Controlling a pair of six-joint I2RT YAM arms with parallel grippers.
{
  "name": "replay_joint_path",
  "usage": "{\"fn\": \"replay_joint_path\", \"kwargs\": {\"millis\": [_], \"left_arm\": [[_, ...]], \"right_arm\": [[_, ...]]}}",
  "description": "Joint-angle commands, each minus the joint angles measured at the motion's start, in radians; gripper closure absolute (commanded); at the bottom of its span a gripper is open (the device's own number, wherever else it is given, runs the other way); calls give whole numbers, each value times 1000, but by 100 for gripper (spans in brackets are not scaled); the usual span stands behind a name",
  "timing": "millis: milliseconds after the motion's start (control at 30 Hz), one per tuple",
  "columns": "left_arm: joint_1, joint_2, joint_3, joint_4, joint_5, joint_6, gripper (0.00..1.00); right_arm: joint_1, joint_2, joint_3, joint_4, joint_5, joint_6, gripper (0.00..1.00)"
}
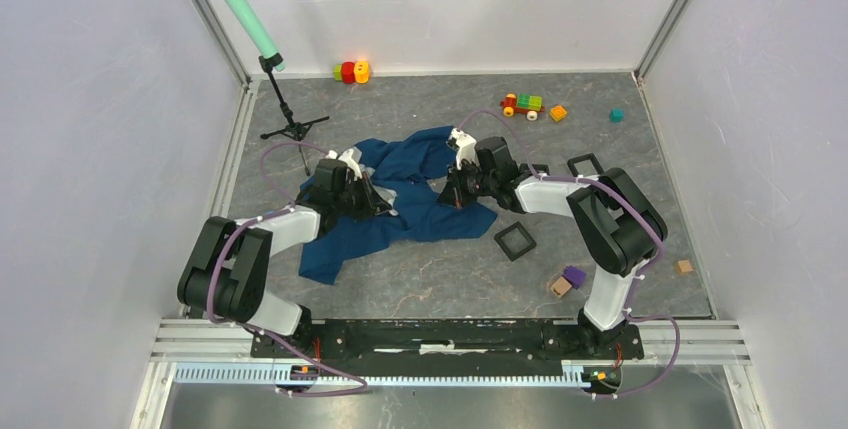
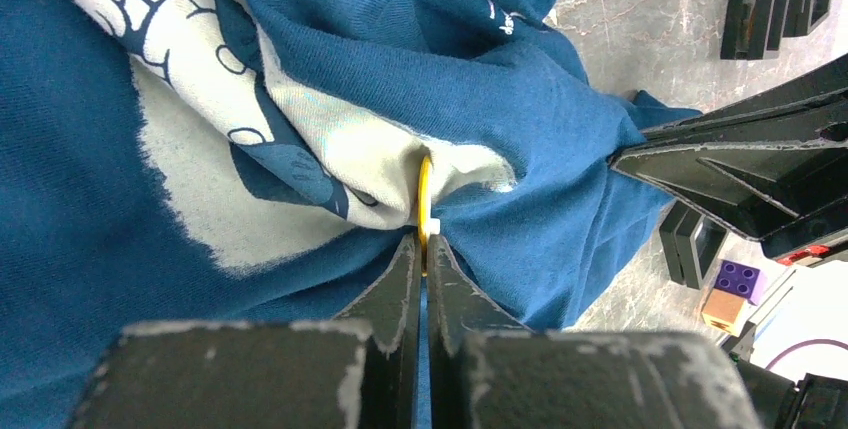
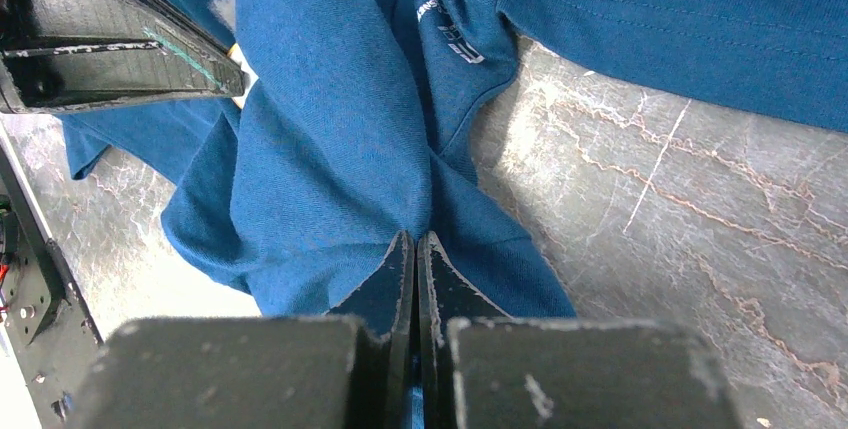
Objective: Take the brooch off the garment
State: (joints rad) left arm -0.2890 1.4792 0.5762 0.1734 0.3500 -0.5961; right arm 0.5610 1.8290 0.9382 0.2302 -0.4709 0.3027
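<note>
The garment [image 1: 405,199] is a dark blue T-shirt lying crumpled in the middle of the table, its white mouse print [image 2: 190,179] showing in the left wrist view. The brooch [image 2: 424,199] is a thin yellow disc seen edge-on, stuck in the white print. My left gripper [image 2: 422,242] is shut on the brooch's lower edge. My right gripper [image 3: 415,241] is shut on a fold of the blue cloth [image 3: 330,149], pulled taut, just right of the left one. In the top view the left gripper [image 1: 375,199] and the right gripper [image 1: 450,192] face each other over the shirt.
Black square frames [image 1: 515,241] lie right of the shirt, others [image 1: 585,164] by the right arm. Small blocks [image 1: 567,281] sit front right. A toy train [image 1: 522,104] and blocks stand at the back. A tripod [image 1: 290,114] with a green tube stands back left.
</note>
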Motion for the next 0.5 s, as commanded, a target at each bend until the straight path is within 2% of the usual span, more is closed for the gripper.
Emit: {"fn": "replay_joint_path", "kwargs": {"millis": [0, 300, 467], "left_arm": [[4, -44, 11, 34, -17, 37, 98], [1, -224, 13, -157, -148, 107, 98], [-14, -328, 1, -158, -180, 121, 98]], "right_arm": [[0, -7, -9, 18, -7, -1, 99], [-1, -80, -2, 3, -5, -19, 78], [1, -151, -41, 72, -51, 15, 59]]}}
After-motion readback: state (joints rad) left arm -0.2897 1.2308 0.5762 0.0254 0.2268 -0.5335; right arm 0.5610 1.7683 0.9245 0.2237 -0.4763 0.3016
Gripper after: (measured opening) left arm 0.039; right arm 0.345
